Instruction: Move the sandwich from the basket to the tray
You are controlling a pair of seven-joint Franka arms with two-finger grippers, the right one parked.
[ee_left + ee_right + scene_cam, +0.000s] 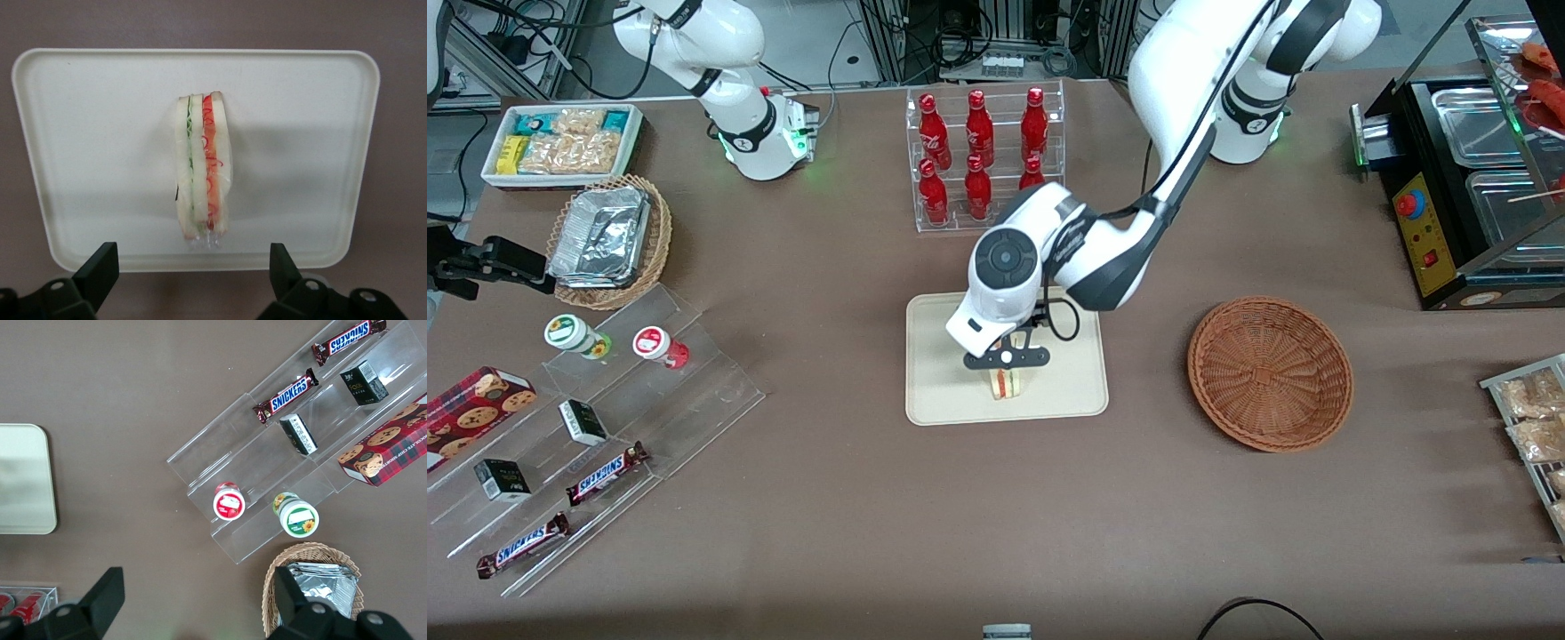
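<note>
Hovering directly above the tray (951, 404), the left arm's pincer (1007, 359) hangs over the sandwich (1008, 383) with its two fingers (100, 267) spread wide apart, one to each side of the wedge and touching neither it nor the tray. The sandwich stands on the tray on its edge, its cut face turned up toward the wrist camera so that the green and red filling layers (200, 160) show as stripes between the pale slices of bread; it sits roughly midway across the tray, and about midway between its near and far rims. The tray lies flat on the brown counter (854, 533), near its middle. The reddish-brown basket (1270, 373) rests on the counter beside the tray, toward the working arm's end, well apart from it, and nothing shows inside its woven bowl. Farther from the front camera than the tray, a clear rack of red bottles (978, 151) stands upright. Toward the parked arm's end, a stepped clear display (605, 427) carries chocolate bars, small boxes and two round cups.
</note>
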